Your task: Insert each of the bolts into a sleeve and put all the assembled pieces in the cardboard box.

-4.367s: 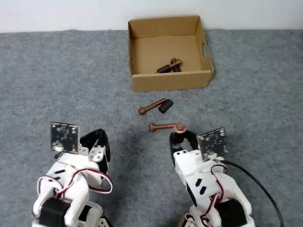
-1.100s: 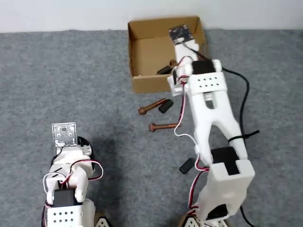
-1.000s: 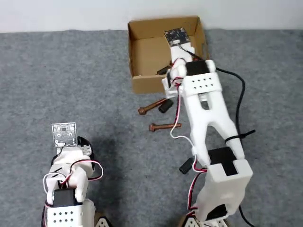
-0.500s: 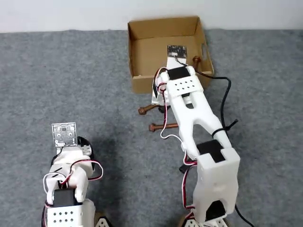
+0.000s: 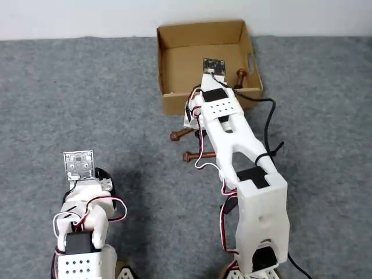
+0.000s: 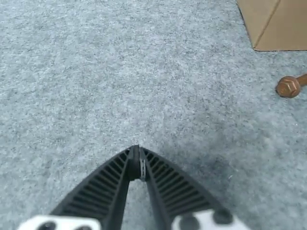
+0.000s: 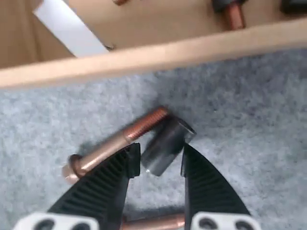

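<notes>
While right pincer gapes astride 1 sleeve, 2 bolts beside, left pincer together

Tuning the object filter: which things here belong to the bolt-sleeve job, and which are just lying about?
Job: cardboard box, assembled piece inside it, two loose bolts, black sleeve inside the open right gripper.
Just there: grey carpet, right arm's black cable.
</notes>
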